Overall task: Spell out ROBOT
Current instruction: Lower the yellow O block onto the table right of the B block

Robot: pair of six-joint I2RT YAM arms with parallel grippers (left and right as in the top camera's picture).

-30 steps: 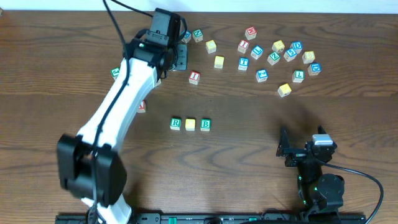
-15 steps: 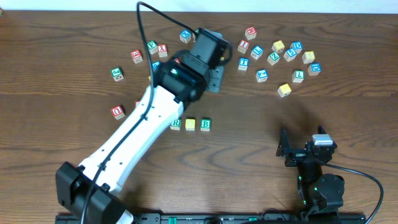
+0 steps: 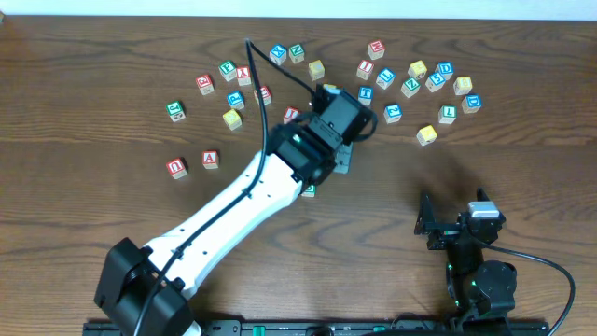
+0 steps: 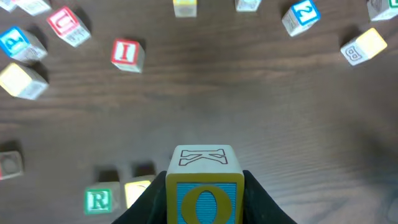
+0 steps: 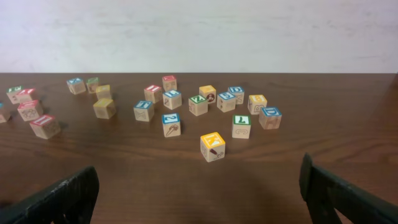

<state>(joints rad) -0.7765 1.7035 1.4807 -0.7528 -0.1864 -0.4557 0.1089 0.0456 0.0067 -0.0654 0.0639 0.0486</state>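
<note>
My left gripper (image 4: 204,200) is shut on a wooden block with a blue O face and a K on top (image 4: 205,167), held above the table. In the left wrist view a green R block (image 4: 98,200) and a yellow block (image 4: 138,191) sit side by side just left of it. In the overhead view the left arm (image 3: 343,140) covers that row; only an edge of the green B block (image 3: 308,190) shows. My right gripper (image 5: 199,199) is open and empty near the front right (image 3: 438,224).
Loose letter blocks lie scattered along the back: one group at back left (image 3: 233,79), another at back right (image 3: 415,79). A red I block (image 4: 127,53) and a lone yellow block (image 3: 426,134) lie nearer the middle.
My left arm has swung from the back left to the right and toward the front, now over the R, yellow, B row. The right arm has not moved.
</note>
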